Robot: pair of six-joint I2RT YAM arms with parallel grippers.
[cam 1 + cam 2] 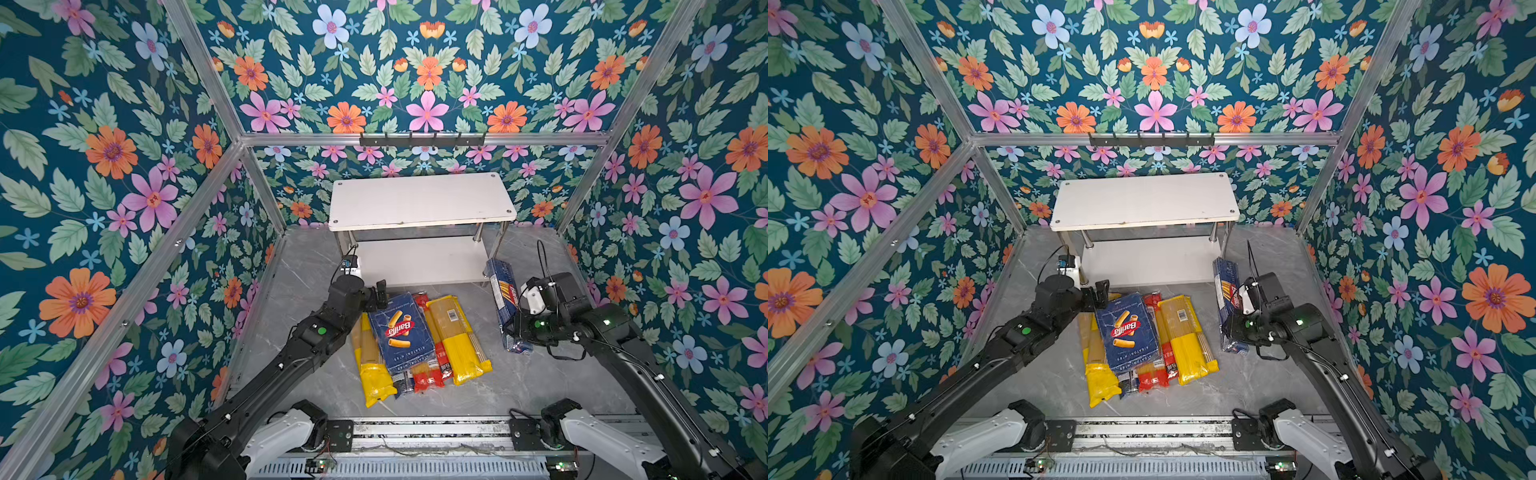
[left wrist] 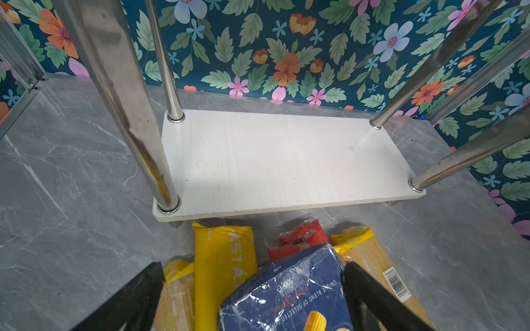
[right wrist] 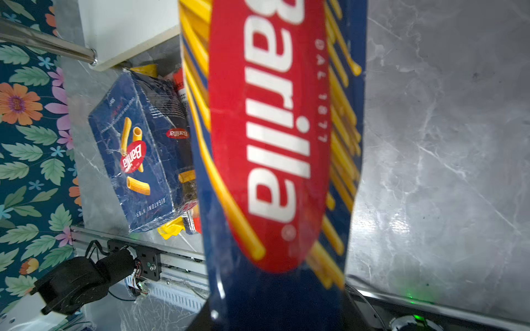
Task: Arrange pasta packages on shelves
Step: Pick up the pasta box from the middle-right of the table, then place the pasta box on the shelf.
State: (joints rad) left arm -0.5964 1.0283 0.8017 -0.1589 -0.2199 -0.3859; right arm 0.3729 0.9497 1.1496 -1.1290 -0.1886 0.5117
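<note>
Two arms work before the two-tier shelves [image 1: 422, 199], whose white boards both lie bare. Right gripper [image 1: 515, 322], jaws narrowed, clasps the long blue Barilla spaghetti pack [image 1: 505, 299] and holds it off the grey tabletop [image 1: 552, 386], to the right of the rack; the right wrist view is filled by its red logo [image 3: 269, 137]. Left gripper [image 2: 252, 298], jaws wide and holding nothing, hovers over the heap of packs, straddling the end of the dark-blue rigatoni bag [image 1: 401, 332]. Yellow bags [image 1: 457, 336] and red bags [image 1: 428, 374] lie beneath and beside it.
</note>
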